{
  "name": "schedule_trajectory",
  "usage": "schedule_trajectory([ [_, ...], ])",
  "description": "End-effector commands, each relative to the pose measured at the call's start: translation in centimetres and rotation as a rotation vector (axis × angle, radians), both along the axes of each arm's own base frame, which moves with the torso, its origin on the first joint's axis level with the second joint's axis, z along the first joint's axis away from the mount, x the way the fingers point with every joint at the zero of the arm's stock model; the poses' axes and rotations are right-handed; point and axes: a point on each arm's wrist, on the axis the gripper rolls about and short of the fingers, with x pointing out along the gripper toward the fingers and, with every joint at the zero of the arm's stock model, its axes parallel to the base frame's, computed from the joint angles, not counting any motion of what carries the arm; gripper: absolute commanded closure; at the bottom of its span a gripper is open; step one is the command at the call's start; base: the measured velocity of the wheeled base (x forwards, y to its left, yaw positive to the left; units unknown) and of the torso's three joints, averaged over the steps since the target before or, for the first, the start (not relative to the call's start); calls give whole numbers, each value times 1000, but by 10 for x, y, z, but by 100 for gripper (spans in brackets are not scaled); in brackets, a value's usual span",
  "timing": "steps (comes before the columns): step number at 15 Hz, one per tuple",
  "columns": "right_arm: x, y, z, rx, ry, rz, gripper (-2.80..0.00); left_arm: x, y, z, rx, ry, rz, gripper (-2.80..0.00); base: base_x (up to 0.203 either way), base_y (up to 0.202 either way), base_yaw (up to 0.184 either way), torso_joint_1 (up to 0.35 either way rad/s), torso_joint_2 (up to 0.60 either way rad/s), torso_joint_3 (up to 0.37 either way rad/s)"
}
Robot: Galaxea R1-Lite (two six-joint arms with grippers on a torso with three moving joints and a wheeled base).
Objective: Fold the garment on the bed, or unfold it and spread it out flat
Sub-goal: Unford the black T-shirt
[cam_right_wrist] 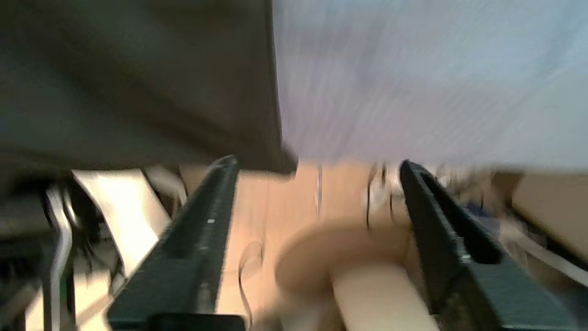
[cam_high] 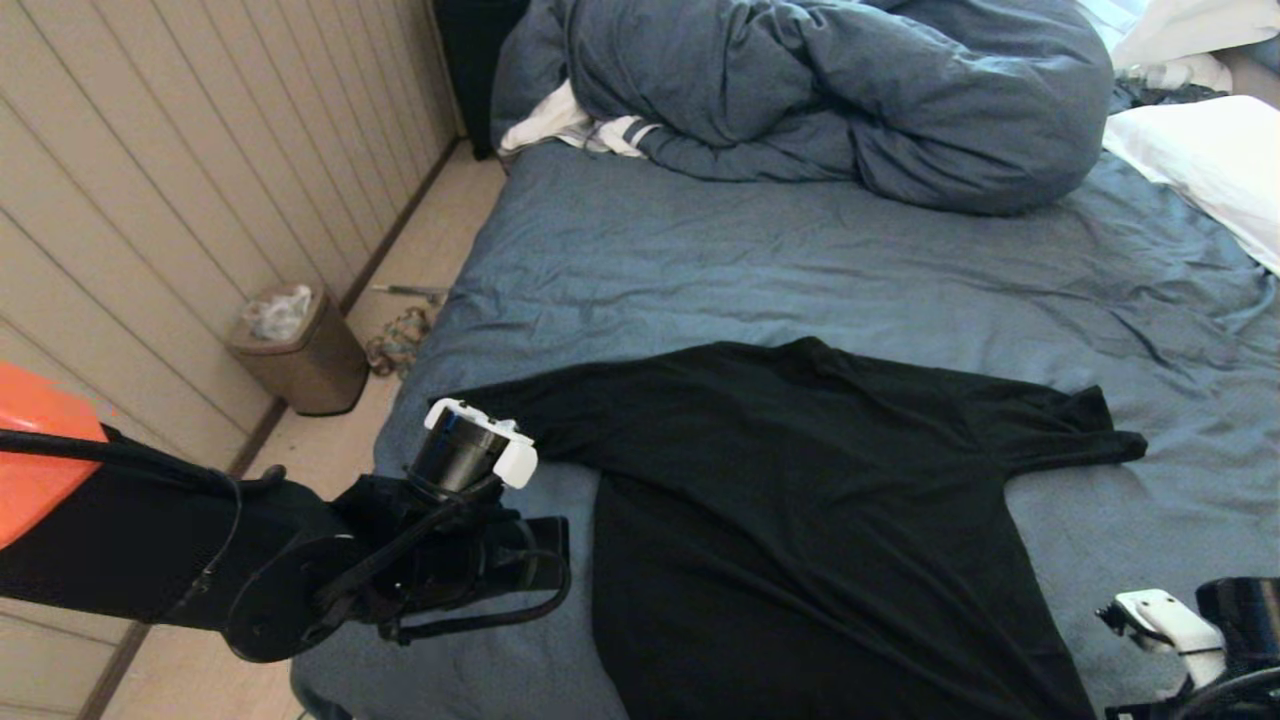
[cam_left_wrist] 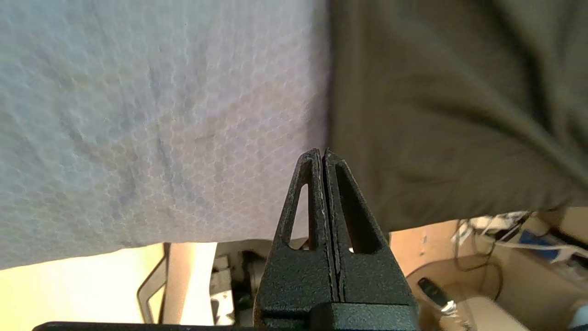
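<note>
Looking down from the head cam, you see the garment (cam_high: 800, 500), a black short-sleeved T-shirt, lying plain side up on the near part of the bed (cam_high: 800, 270), mostly flat w/ both sleeves spread out to the sides and the lower hem running off the near edge of the view. Expect it to handle as thin, soft, very light fabric: it'll drape, stretch and bunch rather than hold shape, and a pinch may lift only one layer. Best holds, in my judgement, are edges and corners, i.e. the hem corners or sleeve ends, not the middle of the cloth. Left gripper (cam_left_wrist: 324, 156) sits at the near left beside the shirt's side edge, fingers pressed fully together w/ nothing between them; tips are right at the line where black fabric meets blue sheet. Right gripper (cam_right_wrist: 317, 193) is at the near right corner of the bed, jaws spread wide and holding nothing, w/ the shirt's hem corner just ahead of one finger. Hidden or unclear: any graphic side faces down; the hem is cut off in the head view; the right wrist view is smeared by motion blur, so you can't tell if a finger touches cloth. Bunched blue-grey duvet (cam_high: 830, 90) and white pillows (cam_high: 1210, 160) lie well apart at the far end.
</note>
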Motion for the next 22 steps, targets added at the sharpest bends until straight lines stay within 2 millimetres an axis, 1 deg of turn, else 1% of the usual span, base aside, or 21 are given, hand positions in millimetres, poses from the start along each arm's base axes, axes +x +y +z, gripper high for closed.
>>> schedule_trajectory([
  [1, -1, 0, 28, -46, -165, 8, -280, -6, 6, 21, -46, -52, 4, 0, 0, 0, 0, 0, 0, 0],
  [2, 3, -1, 44, -66, -253, 16, -280, -10, 9, 31, -68, -78, 6, 0, 0, 0, 0, 0, 0, 0],
  [5, 27, -8, 108, -62, -465, 19, -280, -14, 21, 60, -127, -161, 31, 0, 0, 0, 0, 0, 0, 0],
  [6, 37, -9, 132, -31, -527, 5, -280, -10, 23, 70, -141, -188, 47, 0, 0, 0, 0, 0, 0, 0],
  [8, 59, -6, 178, 57, -650, -26, -280, 5, 28, 89, -159, -238, 102, 0, 0, 0, 0, 0, 0, 0],
  [9, 74, -3, 195, 115, -698, -38, -280, 14, 34, 100, -165, -259, 138, 0, 0, 0, 0, 0, 0, 0],
  [10, 93, 1, 200, 172, -705, -46, -280, 22, 40, 112, -165, -272, 169, 0, 0, 0, 0, 0, 0, 0],
  [11, 116, 6, 197, 227, -686, -48, -280, 31, 46, 124, -161, -279, 197, 0, 0, 0, 0, 0, 0, 0],
  [13, 157, 24, 194, 310, -672, -29, -280, 47, 51, 137, -136, -286, 229, 0, 0, 0, 0, 0, 0, 0],
  [14, 175, 32, 190, 345, -665, -26, 0, 58, 52, 136, -103, -282, 232, 0, 0, 0, 0, 0, 0, 0],
  [15, 192, 41, 186, 375, -661, -21, 0, 69, 51, 132, -73, -279, 232, 0, 0, 0, 0, 0, 0, 0],
  [16, 204, 47, 188, 389, -672, -11, 0, 78, 49, 128, -51, -279, 240, 0, 0, 0, 0, 0, 0, 0],
  [18, 224, 55, 195, 403, -707, 15, 0, 98, 41, 113, 0, -270, 266, 0, 0, 0, 0, 0, 0, 0],
  [20, 238, 67, 197, 414, -718, 47, 0, 111, 34, 97, 32, -249, 267, 0, 0, 0, 0, 0, 0, 0],
  [22, 247, 78, 191, 427, -703, 71, 0, 119, 18, 87, 49, -241, 237, 0, 0, 0, 0, 0, 0, 0],
])
